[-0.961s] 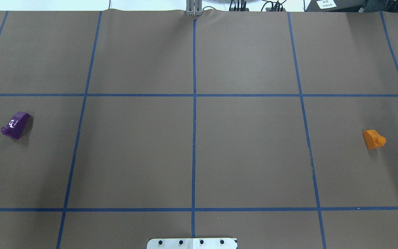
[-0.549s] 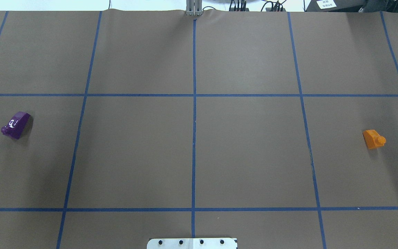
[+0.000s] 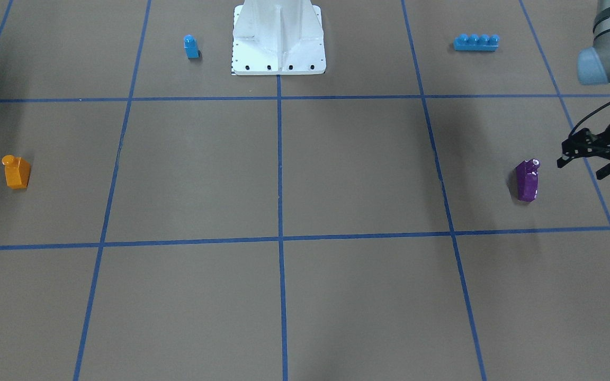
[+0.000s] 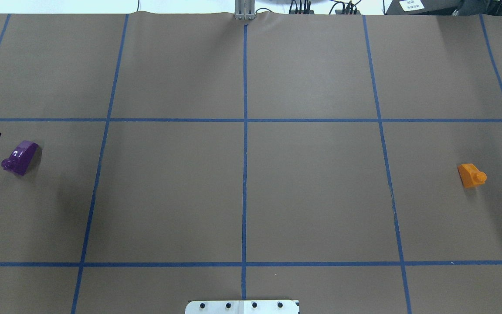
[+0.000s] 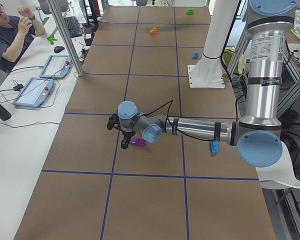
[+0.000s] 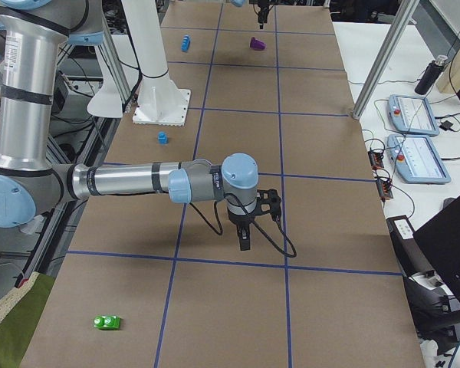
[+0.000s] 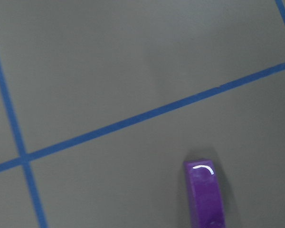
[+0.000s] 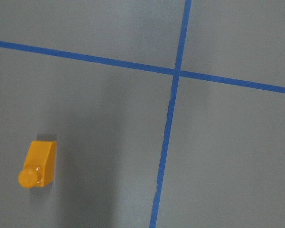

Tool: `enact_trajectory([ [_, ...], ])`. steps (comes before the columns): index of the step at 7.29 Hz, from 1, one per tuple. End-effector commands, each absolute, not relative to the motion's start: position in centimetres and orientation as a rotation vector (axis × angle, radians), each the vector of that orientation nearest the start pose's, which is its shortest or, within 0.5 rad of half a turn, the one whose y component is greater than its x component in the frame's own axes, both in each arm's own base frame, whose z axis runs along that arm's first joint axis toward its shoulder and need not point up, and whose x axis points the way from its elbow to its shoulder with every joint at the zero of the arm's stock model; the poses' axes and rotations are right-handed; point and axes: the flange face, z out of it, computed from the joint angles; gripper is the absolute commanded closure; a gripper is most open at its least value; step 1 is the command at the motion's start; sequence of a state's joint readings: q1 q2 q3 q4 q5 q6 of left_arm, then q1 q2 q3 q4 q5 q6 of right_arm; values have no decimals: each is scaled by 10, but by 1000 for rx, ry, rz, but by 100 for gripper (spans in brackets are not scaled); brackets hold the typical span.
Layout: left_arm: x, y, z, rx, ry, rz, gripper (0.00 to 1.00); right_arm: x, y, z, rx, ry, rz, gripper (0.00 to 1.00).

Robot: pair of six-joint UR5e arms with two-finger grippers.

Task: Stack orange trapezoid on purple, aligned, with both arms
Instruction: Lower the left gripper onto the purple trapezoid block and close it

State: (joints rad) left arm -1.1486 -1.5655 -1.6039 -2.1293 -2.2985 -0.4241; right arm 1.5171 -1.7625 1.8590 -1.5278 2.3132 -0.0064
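Front-facing view: left tool [image 3: 580, 165] hangs spread near purple [image 3: 527, 181] (right tool [image 6: 244, 239]: cannot tell); orange [image 3: 16, 172] sits well apart across counter [image 3: 284, 174]. Centre over purple's flat sides before descending.

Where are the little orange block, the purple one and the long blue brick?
orange trapezoid [image 4: 468, 174]: overhead view, on its sloped body.
purple block [image 4: 24, 156]: overhead view, on its glossy sloped face.
long blue brick [image 3: 475, 46]: front-facing view, on its side wall under the studs.
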Motion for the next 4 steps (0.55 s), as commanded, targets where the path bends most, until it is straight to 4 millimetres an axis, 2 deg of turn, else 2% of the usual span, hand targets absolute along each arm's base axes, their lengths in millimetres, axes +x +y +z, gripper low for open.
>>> enact_trajectory([
  [1, 212, -474, 585, 194, 858, 179, 0, 44, -421, 603, 112, -743, -108, 0],
  [3, 231, -467, 596, 178, 840, 219, 0, 44, -421, 603, 112, -743, -108, 0],
  [4, 233, -466, 598, 191, 823, 233, 4, 44, -421, 603, 112, -743, -108, 0],
])
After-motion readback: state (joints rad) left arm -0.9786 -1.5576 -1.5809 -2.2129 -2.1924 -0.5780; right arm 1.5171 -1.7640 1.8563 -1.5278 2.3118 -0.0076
